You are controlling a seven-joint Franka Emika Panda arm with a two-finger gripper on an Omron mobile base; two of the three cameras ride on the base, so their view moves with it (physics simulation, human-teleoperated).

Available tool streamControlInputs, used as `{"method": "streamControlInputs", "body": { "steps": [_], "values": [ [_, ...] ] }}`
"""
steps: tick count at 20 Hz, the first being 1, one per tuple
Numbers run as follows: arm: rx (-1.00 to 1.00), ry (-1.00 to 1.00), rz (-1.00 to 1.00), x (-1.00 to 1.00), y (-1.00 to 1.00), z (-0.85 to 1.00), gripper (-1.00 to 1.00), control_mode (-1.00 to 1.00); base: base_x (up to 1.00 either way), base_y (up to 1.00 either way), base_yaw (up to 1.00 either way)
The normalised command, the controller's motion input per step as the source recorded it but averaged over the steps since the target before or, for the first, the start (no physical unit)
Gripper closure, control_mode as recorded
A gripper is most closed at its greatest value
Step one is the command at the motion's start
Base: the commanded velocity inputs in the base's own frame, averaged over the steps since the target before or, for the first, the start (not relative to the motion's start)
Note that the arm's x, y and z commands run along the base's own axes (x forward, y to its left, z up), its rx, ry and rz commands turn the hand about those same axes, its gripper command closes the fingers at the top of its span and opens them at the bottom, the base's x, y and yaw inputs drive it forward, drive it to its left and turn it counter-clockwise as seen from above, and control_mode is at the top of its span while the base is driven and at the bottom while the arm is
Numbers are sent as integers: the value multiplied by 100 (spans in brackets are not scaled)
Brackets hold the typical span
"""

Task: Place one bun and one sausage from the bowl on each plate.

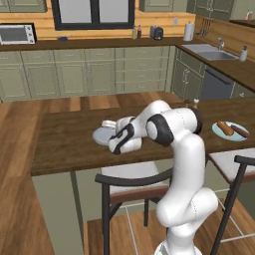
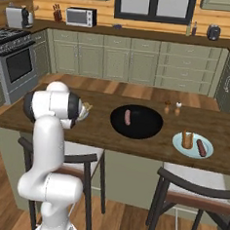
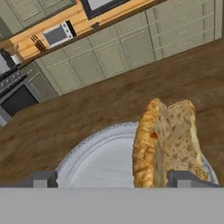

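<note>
Bun: split golden-brown bread bun [image 3: 168, 140] lies on the pale grey-white round plate [image 3: 94, 159], right side
Jaws: gripper [image 3: 111, 178] spread wide, holding nothing, one tip close beside the bun
Bowl: wide shallow black bowl [image 2: 147, 131] on the dark wooden counter [image 2: 101, 130]; one brown sausage [image 2: 127, 117] inside
Teal plate: light teal plate [image 2: 207, 143] seems served
Risk: lifting carelessly could nudge the bun off its plate

- Glossy white arm [image 1: 187, 164] built from rounded, tube-like segments.
- Dark grey to black rings mark the joints.
- White hand with black panels.
- Two small dark grey fingertips [image 3: 41, 178], blocky and square-edged.
</note>
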Motion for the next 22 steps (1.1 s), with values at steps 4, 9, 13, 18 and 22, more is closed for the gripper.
{"method": "streamControlInputs", "body": {
  "steps": [4, 9, 13, 18, 22],
  "values": [
    [0, 0, 0, -13, -11, 100, -100, -100, 0, 0, 0],
    [0, 10, 0, 0, -54, 97, -100, -100, 0, 0, 0],
    [-9, 18, 0, -10, -68, 70, -100, -100, 0, 0, 0],
    [-25, 23, 5, -54, -46, 20, -100, -100, 0, 0, 0],
    [-26, 24, 11, -58, -46, 4, -100, -100, 0, 0, 0]
  ]
}}
